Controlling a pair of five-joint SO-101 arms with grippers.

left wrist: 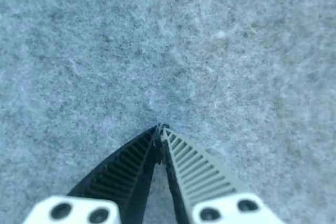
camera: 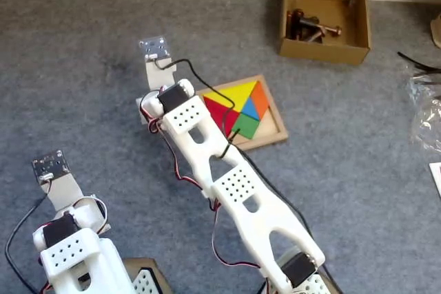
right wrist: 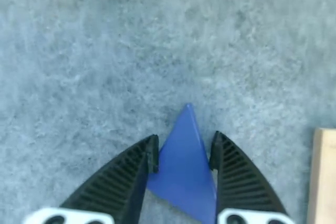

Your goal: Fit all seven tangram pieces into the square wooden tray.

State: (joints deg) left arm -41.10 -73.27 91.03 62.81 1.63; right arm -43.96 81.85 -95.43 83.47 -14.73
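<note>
The flat blue triangular tangram piece [right wrist: 184,182] lies on the grey felt bench [camera: 83,67], its point facing away from the wrist. The right hand [right wrist: 184,148] is clamped on it, one black ribbed finger [right wrist: 142,174] against each slanted edge. Just beside it is the square wooden tray [camera: 277,116], which holds five visible pieces, one of each colour: a yellow triangle [camera: 240,94], an orange piece [camera: 259,94], a red triangle [camera: 219,113], a small blue piece [camera: 251,110] and a green piece [camera: 244,127]. An arm covers the tray's near corner. The left hand [left wrist: 160,128] is closed on nothing, tips meeting above bare felt.
</note>
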